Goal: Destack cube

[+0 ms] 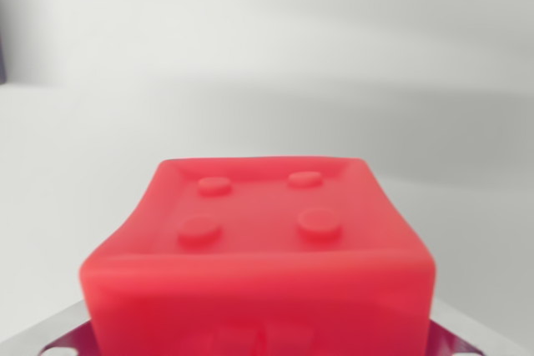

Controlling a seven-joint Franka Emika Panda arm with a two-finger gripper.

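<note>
A dark blurred shape (10, 37) sits at 10 o'clock on the wrist view's left edge, against a pale grey bench (267, 64). A red cube (259, 248) with four round studs on its top face fills the 6 o'clock half of the frame, close under the camera. Grey metal gripper (259, 343) parts show at 7 and 5 o'clock beside it; whether the jaws clamp the cube cannot be told.

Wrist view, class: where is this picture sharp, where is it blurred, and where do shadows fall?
Wrist view: the red cube is close and fairly sharp, studs visible; the pale background is soft, crossed by a broad grey shadow band; a dark blurred patch sits at the left edge.
</note>
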